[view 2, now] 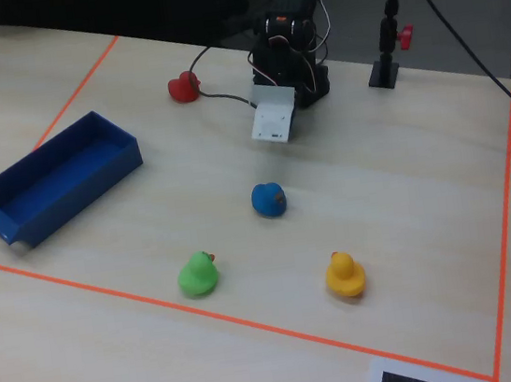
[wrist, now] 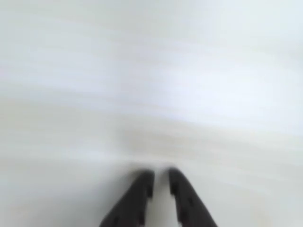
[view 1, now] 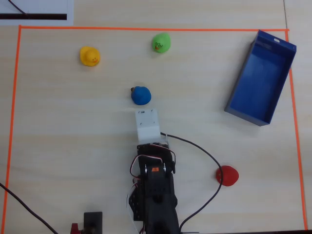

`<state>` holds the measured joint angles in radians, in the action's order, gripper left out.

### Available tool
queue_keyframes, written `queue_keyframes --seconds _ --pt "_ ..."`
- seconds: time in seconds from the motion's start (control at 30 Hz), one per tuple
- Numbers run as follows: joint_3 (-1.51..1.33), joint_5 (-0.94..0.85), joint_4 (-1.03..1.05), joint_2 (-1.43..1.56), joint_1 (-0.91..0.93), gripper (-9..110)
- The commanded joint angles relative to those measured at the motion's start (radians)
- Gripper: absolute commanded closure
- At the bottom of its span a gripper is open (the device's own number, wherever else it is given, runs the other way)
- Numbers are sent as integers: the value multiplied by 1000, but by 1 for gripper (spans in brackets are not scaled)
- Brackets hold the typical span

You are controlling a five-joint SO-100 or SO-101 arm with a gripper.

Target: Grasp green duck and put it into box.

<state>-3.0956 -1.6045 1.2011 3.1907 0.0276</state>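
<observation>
The black two-finger gripper [wrist: 161,177] holds nothing, its jaws nearly closed with a thin gap, over bare table. In the overhead view the small blue rubber duck [view 1: 141,95] sits just ahead of the arm, on the line to the small bright green rubber duck [view 1: 160,43], which sits near the top tape line, well apart from the deep-blue open-topped box [view 1: 262,78]. A straight reach risks knocking the blue one. The green duck's beak points lower-left there; its long axis cannot be made out.
</observation>
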Motion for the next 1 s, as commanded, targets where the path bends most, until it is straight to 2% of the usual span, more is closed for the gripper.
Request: queue_keyframes --seconds 0.0,0.27,0.37,0.5,0.7,0.8,0.97 --pt "229 -18 -350 -310 55 101" --pt "795 104 -828 -877 98 101" --pt "839 201 -1161 -1011 106 101" --pt "834 219 -1529 -1197 104 91" --pt "894 126 -1677 -1457 106 78" --pt "959 71 -1649 -1572 121 67" --pt "1071 -2 -1644 -1764 140 61"
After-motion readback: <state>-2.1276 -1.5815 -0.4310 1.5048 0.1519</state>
